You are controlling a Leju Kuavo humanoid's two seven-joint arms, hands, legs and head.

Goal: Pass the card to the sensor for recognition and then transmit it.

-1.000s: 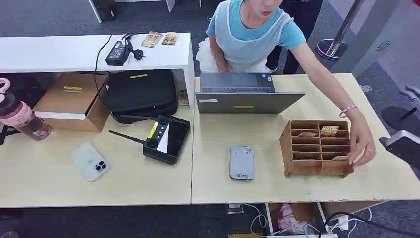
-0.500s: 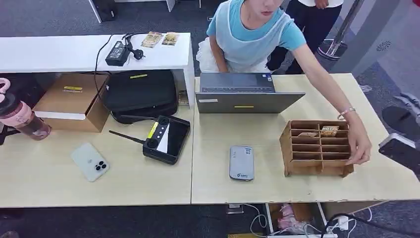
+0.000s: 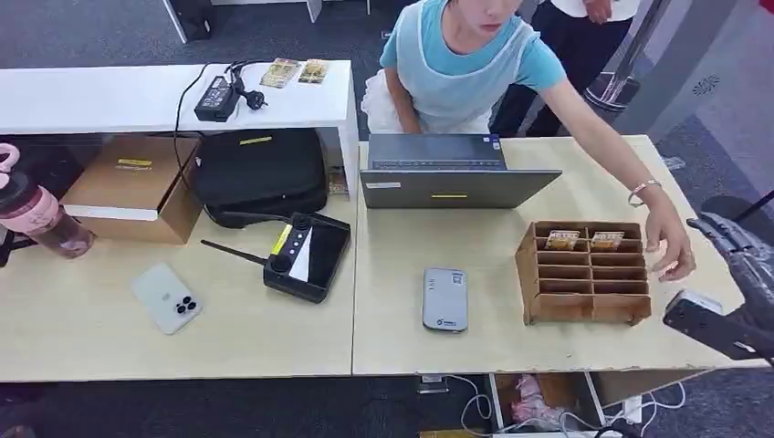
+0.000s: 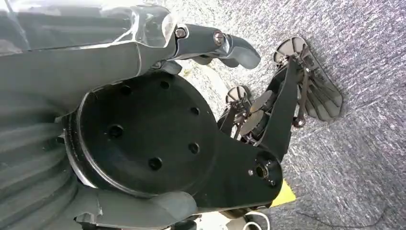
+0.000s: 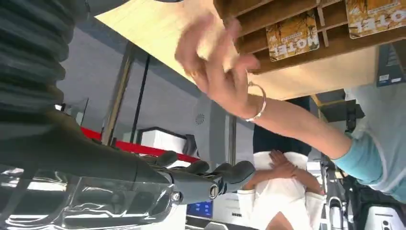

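Observation:
A wooden slotted rack (image 3: 584,292) stands on the right of the table, with two yellow cards (image 3: 562,241) (image 3: 607,240) side by side in its top row; both cards (image 5: 292,36) (image 5: 376,14) also show in the right wrist view. The grey card sensor (image 3: 445,299) lies flat to the rack's left. My right hand (image 3: 737,260) hangs beyond the table's right edge, right of the rack, fingers (image 5: 210,175) stretched out and holding nothing. A person's hand (image 3: 671,248) hovers between it and the rack. My left hand (image 4: 218,43) hangs over the carpet, empty, a finger extended.
A half-open laptop (image 3: 447,173) sits behind the rack, in front of the person in the blue shirt (image 3: 465,64). On the left table are a black antenna device (image 3: 306,255), a phone (image 3: 165,297), a pink bottle (image 3: 36,214), a cardboard box (image 3: 132,187) and a black bag (image 3: 258,173).
The person's hand has lifted off the rack's lower right corner and drawn back to its right. A second card now stands in the top row. My right hand has come down further into view.

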